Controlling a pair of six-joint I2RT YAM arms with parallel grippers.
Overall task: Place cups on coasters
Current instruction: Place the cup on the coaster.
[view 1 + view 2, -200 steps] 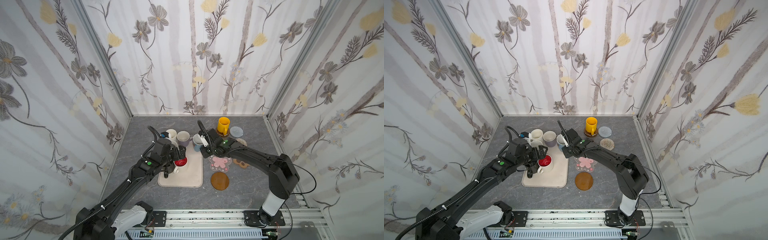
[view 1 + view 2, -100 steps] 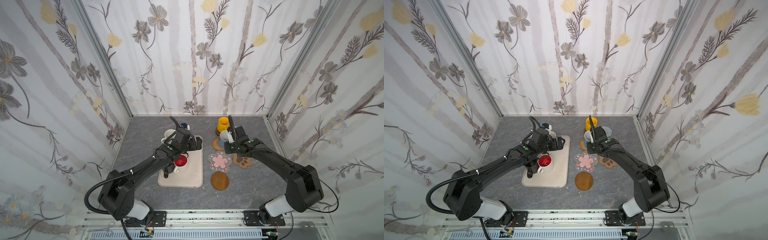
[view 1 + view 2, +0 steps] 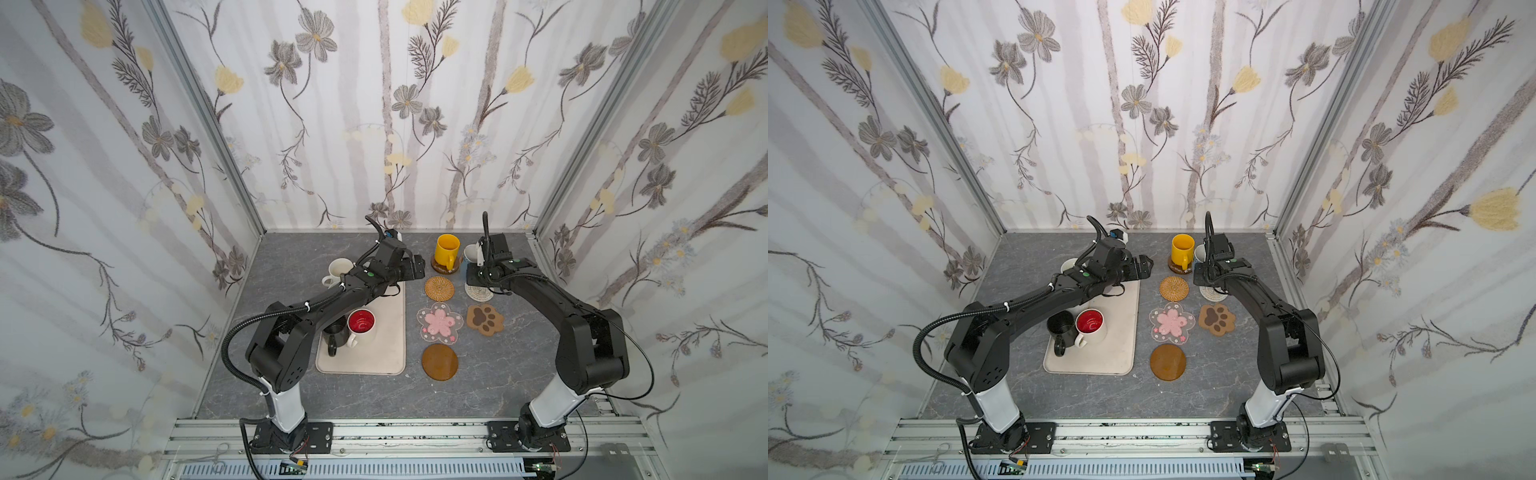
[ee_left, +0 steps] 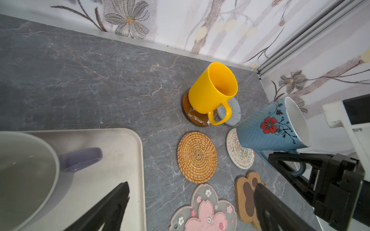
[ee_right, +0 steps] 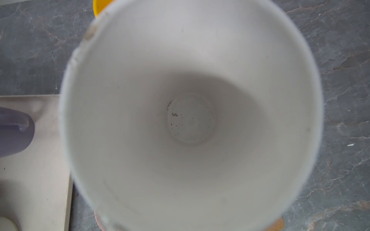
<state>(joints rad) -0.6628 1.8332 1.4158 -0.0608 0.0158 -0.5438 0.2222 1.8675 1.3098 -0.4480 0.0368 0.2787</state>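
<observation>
You get the blue mug (image 5: 190,120) filling the right wrist view, its rim blurred, hiding most of the tabletop (image 5: 340,60). The lavender mug (image 4: 80,159) runs off the left wrist view's edge and lies under the left arm (image 3: 353,291) in both top views.

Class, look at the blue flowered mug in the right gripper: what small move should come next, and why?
Probably lower the blue mug down onto the grey-blue coaster. The right gripper is shut on its handle, the mug overlaps that coaster in the top views, and contact cannot be confirmed.
</observation>
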